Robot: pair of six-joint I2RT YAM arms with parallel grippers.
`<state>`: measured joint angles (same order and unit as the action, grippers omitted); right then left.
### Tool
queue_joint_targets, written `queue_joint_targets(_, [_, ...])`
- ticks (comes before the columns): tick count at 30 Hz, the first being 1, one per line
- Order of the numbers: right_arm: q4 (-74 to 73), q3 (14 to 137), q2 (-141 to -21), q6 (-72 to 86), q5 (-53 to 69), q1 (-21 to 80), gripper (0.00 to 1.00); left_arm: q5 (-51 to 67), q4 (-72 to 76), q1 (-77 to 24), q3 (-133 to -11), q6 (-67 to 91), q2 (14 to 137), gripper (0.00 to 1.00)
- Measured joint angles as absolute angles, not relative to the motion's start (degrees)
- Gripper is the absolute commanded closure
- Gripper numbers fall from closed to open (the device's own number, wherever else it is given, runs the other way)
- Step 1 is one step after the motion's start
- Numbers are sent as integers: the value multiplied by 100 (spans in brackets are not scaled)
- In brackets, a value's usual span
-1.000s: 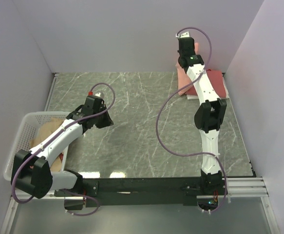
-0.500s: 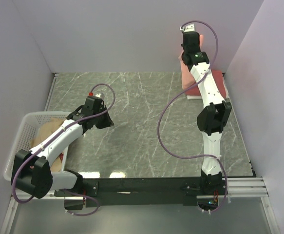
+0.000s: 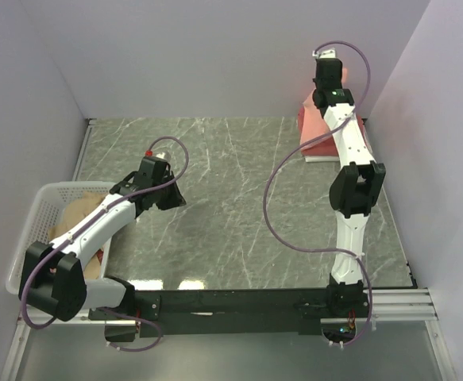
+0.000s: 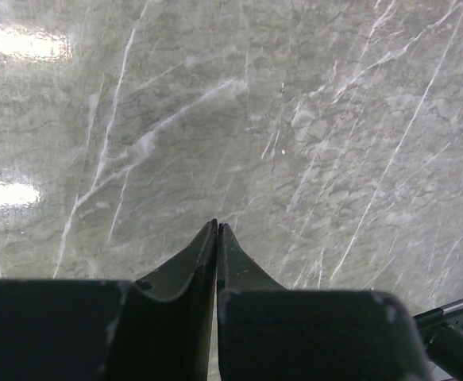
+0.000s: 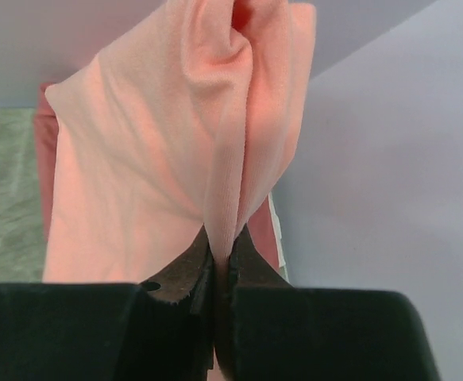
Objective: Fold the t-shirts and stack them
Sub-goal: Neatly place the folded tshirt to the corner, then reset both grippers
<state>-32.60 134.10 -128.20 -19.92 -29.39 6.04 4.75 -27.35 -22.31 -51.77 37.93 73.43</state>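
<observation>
Where right fingers (image 5: pixel 251 274) pinch it, salmon-orange t-shirt (image 5: pixel 160 151) hangs bunched, creased; left fingers (image 4: pixel 187 262) pressed together, empty.

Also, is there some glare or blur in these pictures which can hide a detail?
Top external: sharp, with two small bright reflections on the table at its near edge. Left wrist: two glare patches wash out the table at left; the left gripper is dark and slightly soft. Right wrist: no glare; the salmon-orange t-shirt is evenly lit, the right gripper underexposed.
</observation>
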Motion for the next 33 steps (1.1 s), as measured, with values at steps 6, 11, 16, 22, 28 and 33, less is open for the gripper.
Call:
queue_joint_targets(6, [-2825,13402,-13388,-1739,-2812,16,17,519,-2727,-2231,-5177,3791,7513,91])
queue_joint_targets(11, [-2801,13472,-13867,-1365,-2652,-318,15,596,-2722,-2231,-5177,3791,7561,91])
queue_joint_targets(16, [-2705,13402,-13740,-1009,-2644,-154,13,631,-2718,-2228,-5177,3791,7561,90])
queue_joint_targets(22, [-2672,12737,-12776,-266,-2379,235,12,639,-2722,-2213,-5177,3782,7550,88])
queue_joint_targets(28, [-2508,11343,-11286,690,-1782,561,11,679,-2731,-2165,-5186,3726,7456,87])
queue_joint_targets(33, [-2091,9432,-9883,1363,-1424,1109,10,679,-2729,-2150,-5214,3708,7363,87])
